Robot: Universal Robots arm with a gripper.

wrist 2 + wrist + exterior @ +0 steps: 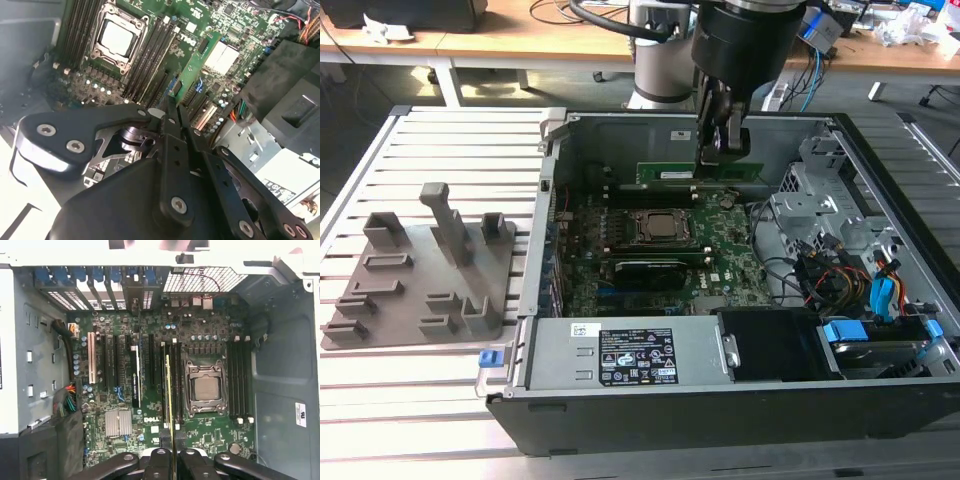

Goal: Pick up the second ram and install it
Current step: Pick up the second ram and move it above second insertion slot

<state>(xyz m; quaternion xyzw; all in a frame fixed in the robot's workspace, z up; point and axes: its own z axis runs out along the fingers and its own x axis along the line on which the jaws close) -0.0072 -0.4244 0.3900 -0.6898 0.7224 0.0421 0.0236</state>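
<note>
My jaws pinch 1 ram (201,57) on edge inside the open case (620,135), along the slots (179,370) beside its 1 CPU socket (206,388). 1 grey tray (420,290) lies outside on the surface (420,400).

Jaws clamp the second ram (169,390) (edge-on) along slots (178,385) beside the CPU socket (204,388).

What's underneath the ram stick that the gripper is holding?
Black memory slots next to the CPU socket lie under the second ram, held by the gripper. The slot directly beneath is covered by the stick.
</note>
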